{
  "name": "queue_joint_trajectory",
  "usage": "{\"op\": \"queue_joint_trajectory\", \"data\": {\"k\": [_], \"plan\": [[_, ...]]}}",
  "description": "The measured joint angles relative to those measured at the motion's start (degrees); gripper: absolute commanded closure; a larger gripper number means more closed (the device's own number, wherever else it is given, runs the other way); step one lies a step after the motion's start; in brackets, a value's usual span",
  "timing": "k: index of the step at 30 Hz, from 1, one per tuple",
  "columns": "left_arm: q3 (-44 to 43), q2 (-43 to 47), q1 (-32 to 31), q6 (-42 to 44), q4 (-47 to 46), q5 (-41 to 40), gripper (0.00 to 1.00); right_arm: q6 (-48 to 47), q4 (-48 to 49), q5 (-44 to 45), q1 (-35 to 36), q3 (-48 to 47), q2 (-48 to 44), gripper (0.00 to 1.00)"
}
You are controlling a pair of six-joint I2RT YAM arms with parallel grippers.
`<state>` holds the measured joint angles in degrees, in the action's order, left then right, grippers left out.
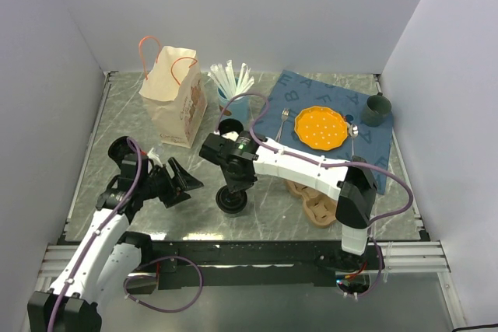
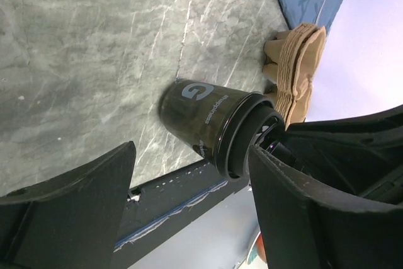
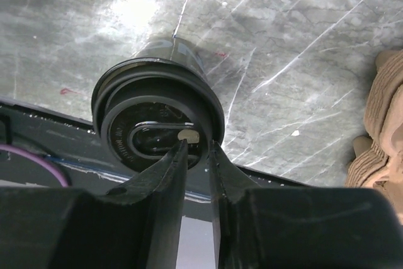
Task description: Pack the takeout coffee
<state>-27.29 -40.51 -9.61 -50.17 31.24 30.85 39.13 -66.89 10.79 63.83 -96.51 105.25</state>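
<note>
Reaching down, right tool (image 3: 196,146), narrowly parted, perhaps touches takeout coffee (image 3: 126,127); left tool (image 2: 190,155) wide.

The right gripper (image 3: 196,146) is matt black plastic; beneath it the takeout coffee (image 3: 148,83) looks glossy black, lid smooth plastic, on a polished grey stone-look table (image 3: 296,36).

top: high, whole table (image 1: 124,114) | left wrist: low, sideways | right wrist: downward (both share takeout coffee (image 2: 195,114))
</note>
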Motion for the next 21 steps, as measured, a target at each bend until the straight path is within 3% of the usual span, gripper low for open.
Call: {"op": "queue_joint_trajectory", "data": {"k": [4, 11, 21], "plan": [[0.0, -1.03, -0.15, 0.02, -1.18, 0.87, 0.25, -0.07, -0.02, -1.07, 0.04, -0.39, 0.0, 0.68], [0.0, -2.49, -2.43, -0.07, -4.48, 2.12, 0.26, -3.04, 1.7, -6.69, -1.05, -0.7, -2.12, 0.5], [-0.57, -8.55, -9.81, 0.02, -7.06, 0.28, 0.27, -6.71, 9.18, -17.75, -9.66, 14.05, -15.58, 0.56]]}}
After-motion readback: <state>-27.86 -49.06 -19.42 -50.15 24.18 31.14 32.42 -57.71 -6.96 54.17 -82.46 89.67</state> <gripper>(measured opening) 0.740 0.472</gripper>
